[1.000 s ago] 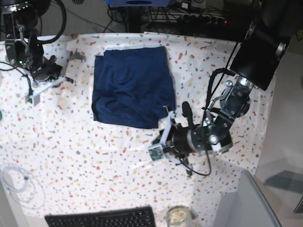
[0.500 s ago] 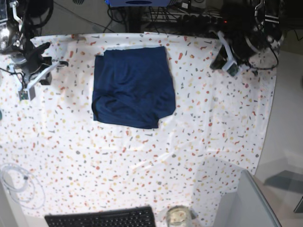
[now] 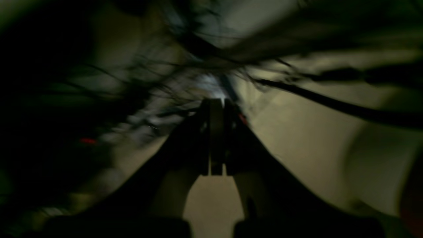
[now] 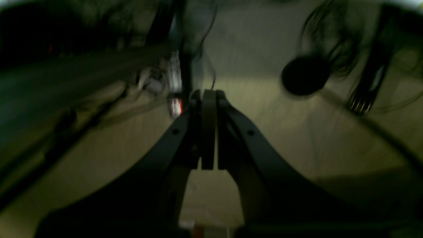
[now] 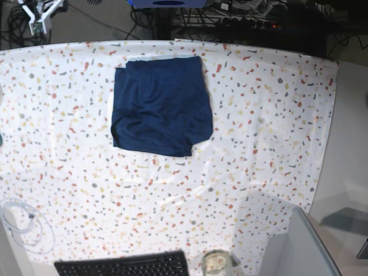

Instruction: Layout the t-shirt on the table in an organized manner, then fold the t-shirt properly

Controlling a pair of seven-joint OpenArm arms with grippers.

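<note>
The navy t-shirt [image 5: 161,106] lies folded into a compact rectangle on the far middle of the speckled table [image 5: 259,126], with its lower edge a little wrinkled. No gripper touches it. In the base view a bit of my right gripper [image 5: 40,11] shows, at the top left corner beyond the table's edge. In the right wrist view my right gripper [image 4: 209,96] is shut and empty over a dim floor. My left gripper [image 3: 216,102] is shut and empty in its blurred wrist view, facing dark cables. The left arm is almost out of the base view, with a bit still showing at the top edge.
A black keyboard [image 5: 123,265] and a glass jar [image 5: 215,263] sit at the front edge. A coiled white cable [image 5: 23,221] lies front left. A grey box [image 5: 299,247] stands front right. Cables and equipment [image 5: 230,17] lie behind the table.
Both arms have pulled back off the table. The left arm swung from the front right to beyond the far edge and almost out of view; the right arm moved up to the top left corner. The shirt has not moved.
</note>
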